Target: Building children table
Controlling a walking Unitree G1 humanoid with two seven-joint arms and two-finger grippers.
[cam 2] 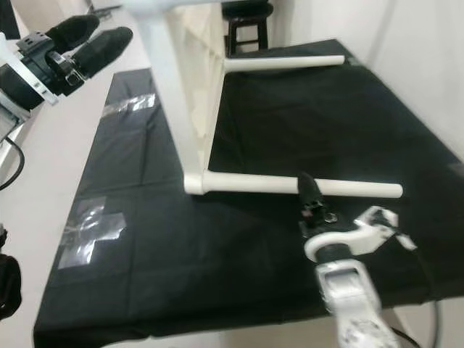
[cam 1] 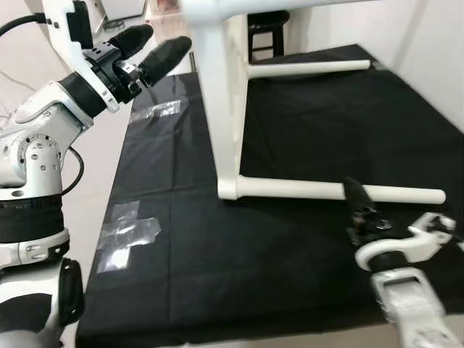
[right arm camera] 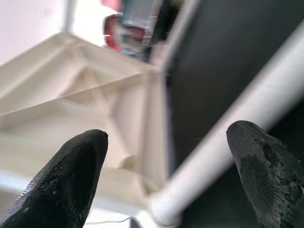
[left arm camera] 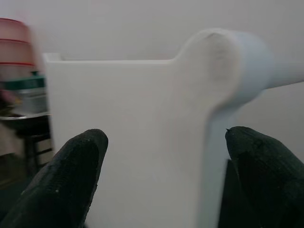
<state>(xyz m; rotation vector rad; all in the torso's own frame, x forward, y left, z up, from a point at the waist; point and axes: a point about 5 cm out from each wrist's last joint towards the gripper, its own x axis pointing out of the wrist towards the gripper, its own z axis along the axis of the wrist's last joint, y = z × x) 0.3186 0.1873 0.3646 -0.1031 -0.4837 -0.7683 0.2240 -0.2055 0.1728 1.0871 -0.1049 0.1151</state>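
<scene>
The white table [cam 1: 225, 109] stands on its side on the black cloth [cam 1: 290, 246], its near leg [cam 1: 333, 190] running crosswise just ahead of the spread right pincer [right arm camera: 166, 156], the nearer one, while the spread left pincer [cam 1: 148, 49] hovers beside its top edge.

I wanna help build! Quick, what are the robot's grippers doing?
Left gripper: open, holding nothing, beside the white table.
Right gripper: open, holding nothing, near a table leg.

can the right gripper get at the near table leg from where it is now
Probably yes. The right gripper is open and sits right at the near table leg, which lies bare on the black cloth; nothing seems to stand between them.
</scene>
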